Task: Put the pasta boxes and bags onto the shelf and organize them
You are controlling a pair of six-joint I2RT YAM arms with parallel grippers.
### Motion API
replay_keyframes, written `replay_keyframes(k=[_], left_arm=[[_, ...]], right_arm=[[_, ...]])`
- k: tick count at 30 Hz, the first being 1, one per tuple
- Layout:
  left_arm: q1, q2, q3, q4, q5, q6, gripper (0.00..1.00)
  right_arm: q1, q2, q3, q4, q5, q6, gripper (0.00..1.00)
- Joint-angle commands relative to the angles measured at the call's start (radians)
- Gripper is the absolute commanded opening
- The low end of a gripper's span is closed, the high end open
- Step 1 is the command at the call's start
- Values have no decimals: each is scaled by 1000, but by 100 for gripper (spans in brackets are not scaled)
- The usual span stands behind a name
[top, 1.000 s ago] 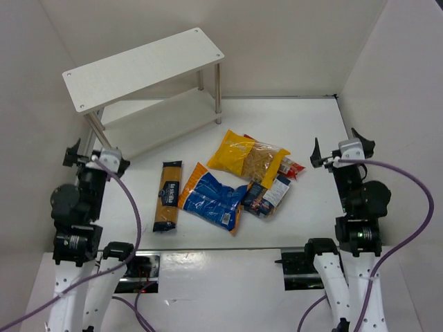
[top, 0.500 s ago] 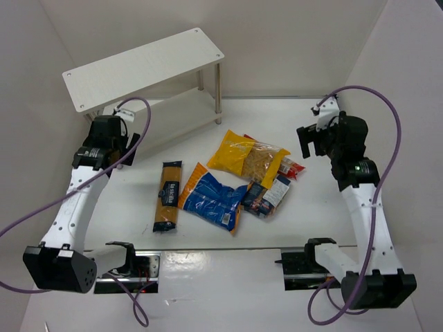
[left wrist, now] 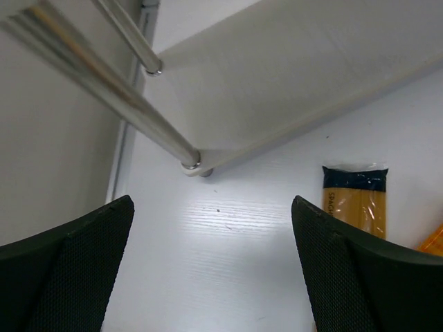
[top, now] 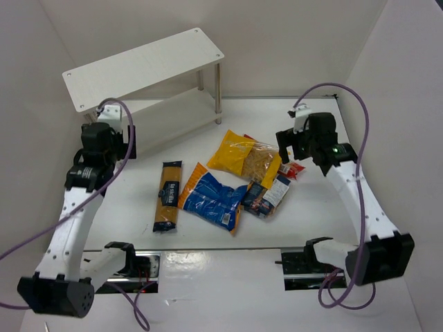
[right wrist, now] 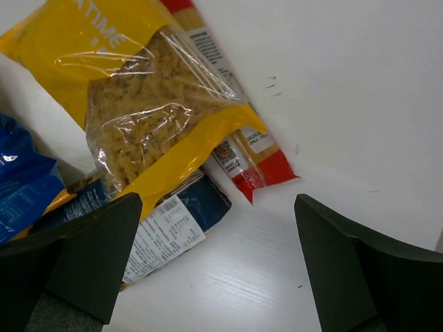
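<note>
The pasta packages lie mid-table: an orange-dark spaghetti packet (top: 168, 195), a blue crinkly bag (top: 211, 197), a yellow-and-clear bag (top: 246, 158), a dark blue box (top: 268, 195) and a slim red packet (top: 294, 168) partly under the yellow bag. The white two-tier shelf (top: 142, 66) stands at the back left with nothing on it. My left gripper (top: 116, 146) hangs open over bare table by the shelf's front left leg (left wrist: 138, 104); the spaghetti packet (left wrist: 354, 200) lies to its right. My right gripper (top: 293, 146) is open above the red packet (right wrist: 256, 159) and the box (right wrist: 173, 221), holding nothing.
White walls close in the table on the left, back and right. The shelf's lower board (left wrist: 297, 76) sits just above the tabletop beyond my left gripper (left wrist: 211, 270). Purple cables loop from both arms.
Both grippers, already out over the table, have come down and turned, the left toward the shelf's front left leg, the right toward the right side of the pile. The packages have not moved.
</note>
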Motion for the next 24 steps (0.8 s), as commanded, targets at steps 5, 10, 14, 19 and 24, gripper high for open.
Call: replay_keyframes(k=[5, 10, 14, 19, 24], left_arm=[[-13, 399, 127, -73, 58, -119, 100], [-36, 503, 160, -126, 158, -61, 100], [-36, 337, 68, 5, 252, -14, 100], [-36, 93, -47, 79, 335, 46, 100], [-36, 1, -81, 99, 424, 83, 100]], right_arm=[[33, 324, 176, -7, 116, 95, 100], [54, 210, -16, 174, 73, 36, 100], [54, 247, -5, 153, 73, -6, 100], [54, 316, -30, 153, -1, -81, 100], [54, 409, -10, 174, -58, -142, 100]])
